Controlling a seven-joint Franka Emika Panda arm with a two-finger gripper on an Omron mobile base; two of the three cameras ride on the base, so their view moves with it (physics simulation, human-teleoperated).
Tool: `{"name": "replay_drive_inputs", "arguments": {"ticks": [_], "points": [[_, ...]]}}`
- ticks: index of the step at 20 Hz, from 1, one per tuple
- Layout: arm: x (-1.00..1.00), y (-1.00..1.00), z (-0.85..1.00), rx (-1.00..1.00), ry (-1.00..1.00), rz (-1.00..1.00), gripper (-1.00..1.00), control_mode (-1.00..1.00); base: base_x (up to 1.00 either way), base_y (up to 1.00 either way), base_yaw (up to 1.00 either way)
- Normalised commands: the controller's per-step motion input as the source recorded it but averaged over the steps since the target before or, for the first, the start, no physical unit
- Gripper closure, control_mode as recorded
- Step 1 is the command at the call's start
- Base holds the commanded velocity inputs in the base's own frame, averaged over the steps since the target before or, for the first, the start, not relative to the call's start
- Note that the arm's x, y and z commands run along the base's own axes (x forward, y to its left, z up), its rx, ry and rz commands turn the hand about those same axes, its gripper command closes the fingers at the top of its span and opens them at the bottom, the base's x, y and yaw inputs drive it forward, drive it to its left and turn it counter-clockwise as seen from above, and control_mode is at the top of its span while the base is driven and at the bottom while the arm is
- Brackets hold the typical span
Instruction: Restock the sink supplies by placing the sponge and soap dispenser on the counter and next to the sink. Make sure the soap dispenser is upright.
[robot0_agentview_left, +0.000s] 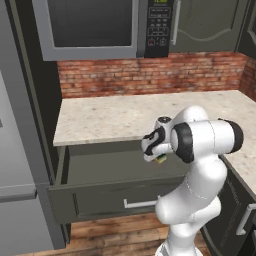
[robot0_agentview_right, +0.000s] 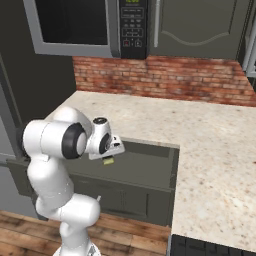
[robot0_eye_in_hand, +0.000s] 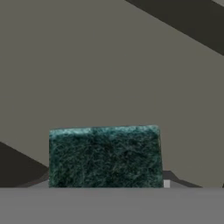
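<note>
Robot arm over an open drawer (robot0_agentview_left: 120, 172) below the counter (robot0_agentview_left: 115, 117). The gripper (robot0_agentview_left: 159, 156) points down into the drawer and is closed on the sponge (robot0_eye_in_hand: 105, 156): in the hand view the green scrub face sits squarely between the fingertips, and in both base views a small yellow-green corner shows beneath the hand. The sponge appears lifted off the drawer floor, though the gap cannot be judged.

Step in hand, as judged: carrying the sponge out of the drawer, the first of two deliveries. The next move calls for raising the hand above the counter edge, then travelling toward the sink, which lies outside these views, so the base probably has to drive. The grip must hold through the lift, and the sponge must clear the drawer's front wall.

Count: one sponge, held; one drawer, open; one counter, L-shaped, bare in these views; one microwave (robot0_agentview_left: 90, 27) above the brick wall (robot0_agentview_left: 150, 75). No soap dispenser can be made out.
</note>
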Motion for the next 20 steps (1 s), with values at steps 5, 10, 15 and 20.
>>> {"name": "replay_drive_inputs", "arguments": {"ticks": [5,10,15,20], "points": [[-0.62,0.0,0.94,0.0,0.0,0.0,1.0,-1.0,0.0,0.0,0.0],[-0.96,0.0,0.54,0.0,-0.01,0.0,1.0,-1.0,0.0,0.0,0.0],[-0.98,0.01,0.37,0.0,-0.01,-0.05,1.0,-1.0,0.0,0.0,0.0],[-0.38,0.21,0.12,-0.05,0.04,-0.08,1.0,-1.0,0.0,0.0,0.0]]}}
